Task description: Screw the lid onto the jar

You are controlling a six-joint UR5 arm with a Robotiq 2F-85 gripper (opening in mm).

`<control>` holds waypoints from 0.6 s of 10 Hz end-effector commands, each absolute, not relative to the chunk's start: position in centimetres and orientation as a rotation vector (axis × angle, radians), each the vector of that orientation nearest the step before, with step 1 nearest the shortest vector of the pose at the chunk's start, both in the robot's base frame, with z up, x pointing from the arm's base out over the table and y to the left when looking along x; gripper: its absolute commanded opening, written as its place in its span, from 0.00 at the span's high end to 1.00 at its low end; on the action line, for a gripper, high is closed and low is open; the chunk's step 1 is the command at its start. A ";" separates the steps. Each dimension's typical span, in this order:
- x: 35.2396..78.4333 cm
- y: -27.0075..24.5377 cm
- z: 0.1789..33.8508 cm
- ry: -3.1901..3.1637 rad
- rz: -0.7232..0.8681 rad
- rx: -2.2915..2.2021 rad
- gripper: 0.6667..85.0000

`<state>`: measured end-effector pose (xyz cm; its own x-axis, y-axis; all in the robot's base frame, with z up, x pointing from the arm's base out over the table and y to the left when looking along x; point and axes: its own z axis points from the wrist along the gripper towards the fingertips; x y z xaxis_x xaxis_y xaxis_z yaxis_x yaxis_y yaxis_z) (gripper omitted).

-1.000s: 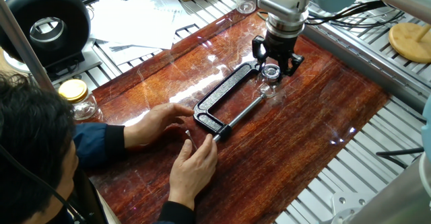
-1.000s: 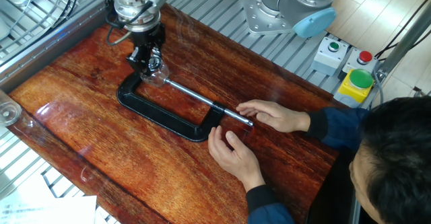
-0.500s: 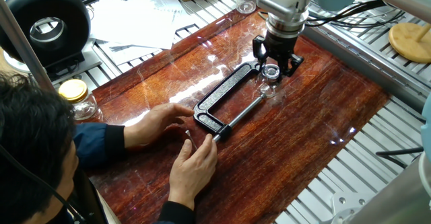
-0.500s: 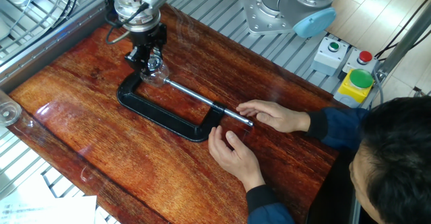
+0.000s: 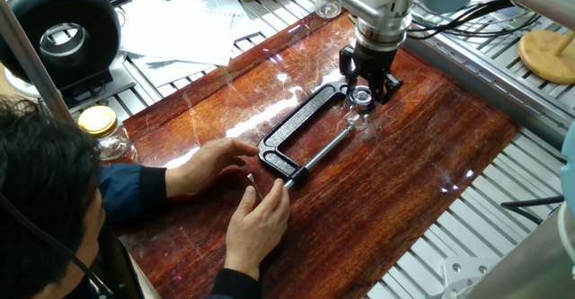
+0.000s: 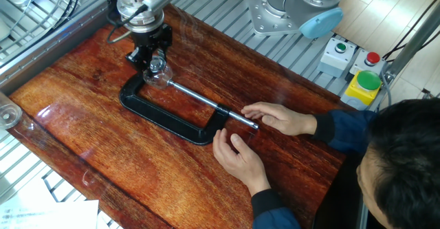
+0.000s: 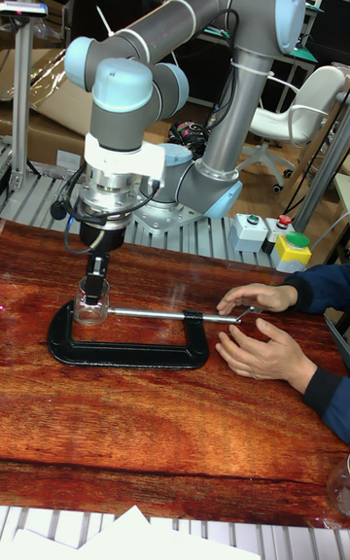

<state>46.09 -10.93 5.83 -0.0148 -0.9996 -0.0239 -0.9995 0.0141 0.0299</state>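
Observation:
A small clear glass jar stands upright, pinched between the jaw and screw of a black C-clamp lying flat on the wooden board. On the jar's mouth sits the small round silvery lid. My gripper points straight down over the jar, its black fingers shut on the lid. A person's two hands are at the clamp's handle end.
A glass jar with a yellow lid stands at the board's left edge. A round wooden disc lies at the far right, a clear glass behind the arm. Button boxes sit beside the arm's base.
The gripper has turned slightly about its vertical axis on the lid. The clamp, jar and hands have stayed where they were.

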 end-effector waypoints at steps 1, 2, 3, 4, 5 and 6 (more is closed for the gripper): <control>45.8 -10.9 6.0 -2.335 -0.081 2.084 0.51; 45.6 -10.9 6.1 -2.357 -0.088 2.049 0.51; 45.6 -10.9 6.1 -2.382 -0.092 2.023 0.51; 45.7 -10.8 5.9 -2.419 -0.096 1.983 0.51; 45.6 -10.5 5.5 -2.455 -0.119 1.945 0.51; 45.6 -10.4 5.1 -2.478 -0.127 1.917 0.51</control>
<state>45.55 -10.87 5.56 -0.1799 -0.9834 -0.0243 -0.9822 0.1782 0.0585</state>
